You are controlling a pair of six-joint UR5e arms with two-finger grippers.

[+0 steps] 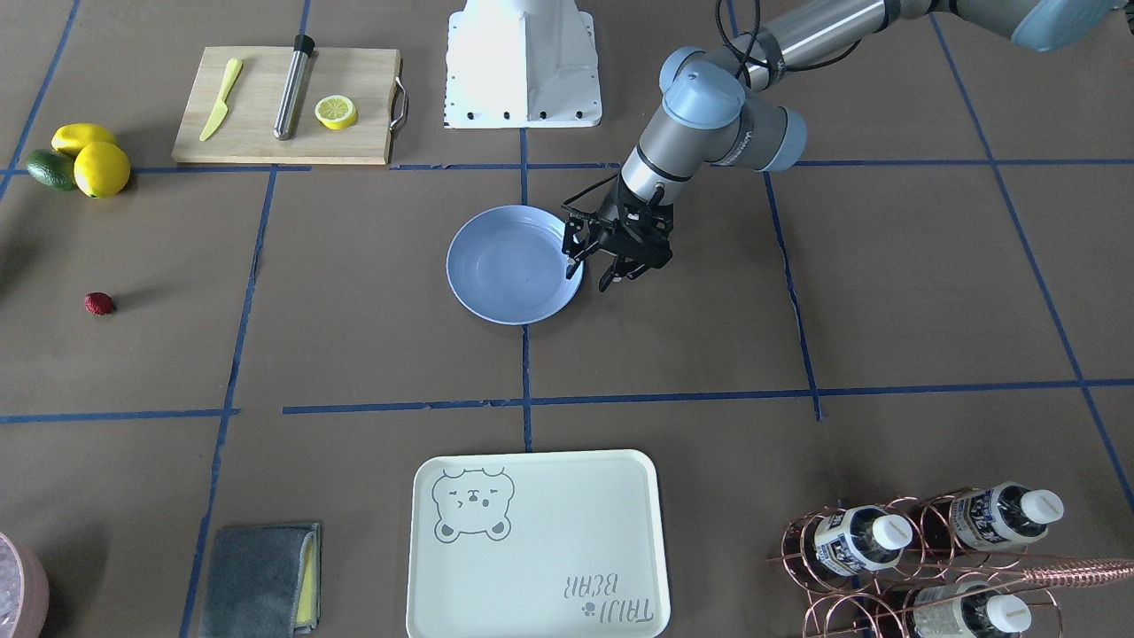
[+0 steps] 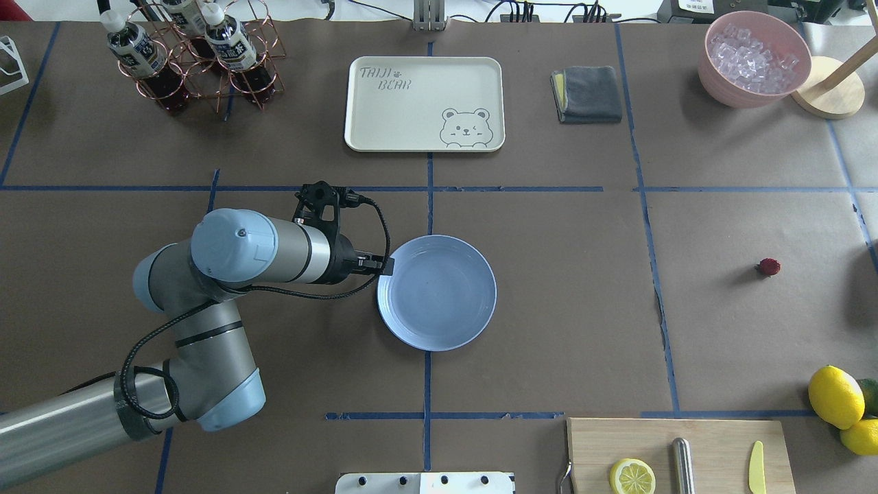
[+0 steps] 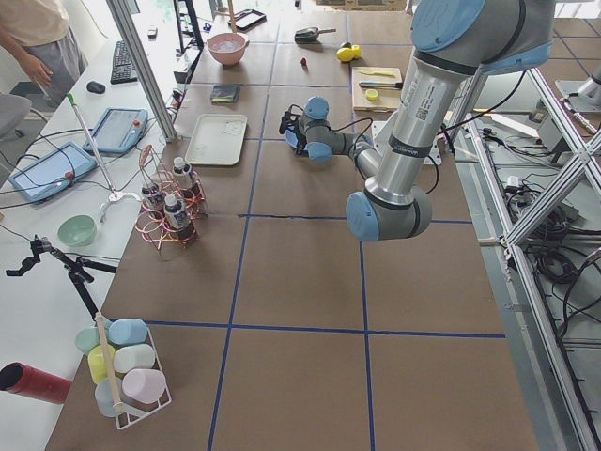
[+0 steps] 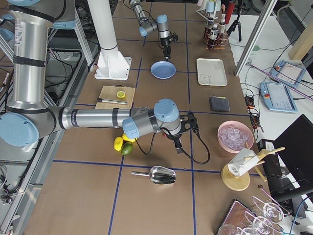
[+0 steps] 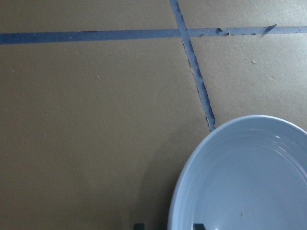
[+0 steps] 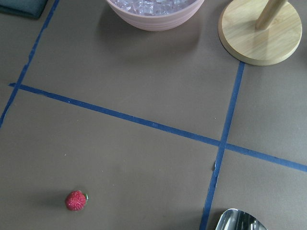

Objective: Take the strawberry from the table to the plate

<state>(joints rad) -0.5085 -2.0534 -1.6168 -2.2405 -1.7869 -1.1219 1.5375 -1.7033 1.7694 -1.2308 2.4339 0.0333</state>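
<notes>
The strawberry (image 1: 98, 304) (image 2: 769, 267), small and dark red, lies alone on the brown table (image 2: 562, 309); in the right wrist view the strawberry (image 6: 76, 201) is at the lower left. The pale blue plate (image 1: 514, 264) (image 2: 437, 293) sits empty at the table's centre. My left gripper (image 1: 589, 273) (image 2: 386, 265) is low at the plate's rim on the robot's left side. In its wrist view two fingertips (image 5: 139, 225) stand apart on either side of the rim, so it is open. My right gripper (image 4: 179, 149) shows only in the exterior right view, hovering over the table, and I cannot tell its state.
A cutting board (image 2: 675, 453) holds a lemon half, a steel rod and a yellow knife. Lemons (image 2: 835, 396) and an avocado lie beside it. The bear tray (image 2: 424, 103), grey cloth (image 2: 587, 94), ice bowl (image 2: 753, 58), bottle rack (image 2: 185, 55) and a metal scoop (image 4: 161, 175) ring the area.
</notes>
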